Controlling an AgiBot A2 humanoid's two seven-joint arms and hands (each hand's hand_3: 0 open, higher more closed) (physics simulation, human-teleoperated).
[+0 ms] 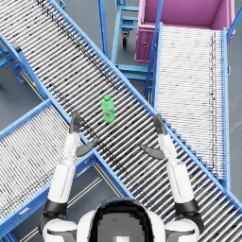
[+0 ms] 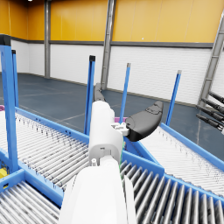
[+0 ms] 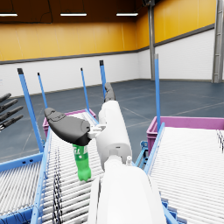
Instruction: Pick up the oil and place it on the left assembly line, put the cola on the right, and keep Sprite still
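Holds nothing in left hand (image 1: 77, 137) or right hand (image 1: 160, 139), both spread, flanking upright Sprite (image 1: 108, 109) on conveyor (image 1: 71, 71).

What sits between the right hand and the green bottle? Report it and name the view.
Only bare conveyor rollers. The head view shows the empty right hand apart from the upright green bottle, with nothing else in the gap.

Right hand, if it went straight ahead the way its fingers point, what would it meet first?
Not the green bottle, which stands to its left. The right hand points toward a blue post ahead; probably that first, though depth is unclear.
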